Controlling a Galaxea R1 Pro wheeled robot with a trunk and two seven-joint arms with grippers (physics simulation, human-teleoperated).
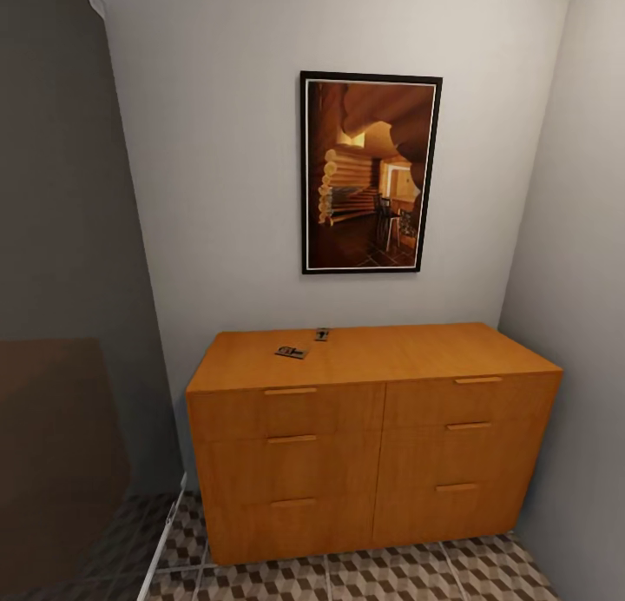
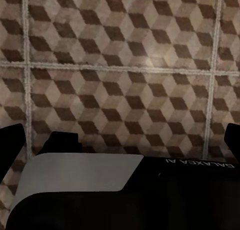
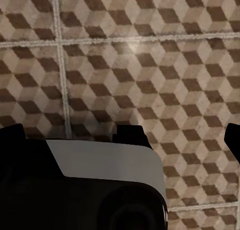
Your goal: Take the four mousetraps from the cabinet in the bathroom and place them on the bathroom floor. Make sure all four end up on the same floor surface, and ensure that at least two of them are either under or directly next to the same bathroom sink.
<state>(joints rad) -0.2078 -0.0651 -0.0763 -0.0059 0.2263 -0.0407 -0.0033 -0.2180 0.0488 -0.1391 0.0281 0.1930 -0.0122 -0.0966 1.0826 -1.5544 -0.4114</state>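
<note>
The orange-brown cabinet [image 1: 417, 351] stands against the far wall in the head view, all its drawers shut. Two small mousetraps lie on its flat top towards the left: one [image 1: 292, 352] nearer the front, one [image 1: 322, 333] further back. Any other mousetraps are hidden. The cube-patterned bathroom floor [image 1: 382, 575] runs in front of the cabinet. The sink is out of view. My left gripper [image 2: 122, 145] and right gripper [image 3: 122, 142] both hang over bare floor tiles [image 2: 120, 50] [image 3: 150, 65], fingers spread to the picture edges, nothing between them.
A framed picture [image 1: 371, 174] hangs above the cabinet. A grey wall [image 1: 573, 280] closes the right side, tight against the cabinet. A dark translucent panel [image 1: 61, 323] stands at the left with a white strip [image 1: 165, 540] at its foot. My own body [image 2: 80, 172] [image 3: 105, 160] shows below the wrists.
</note>
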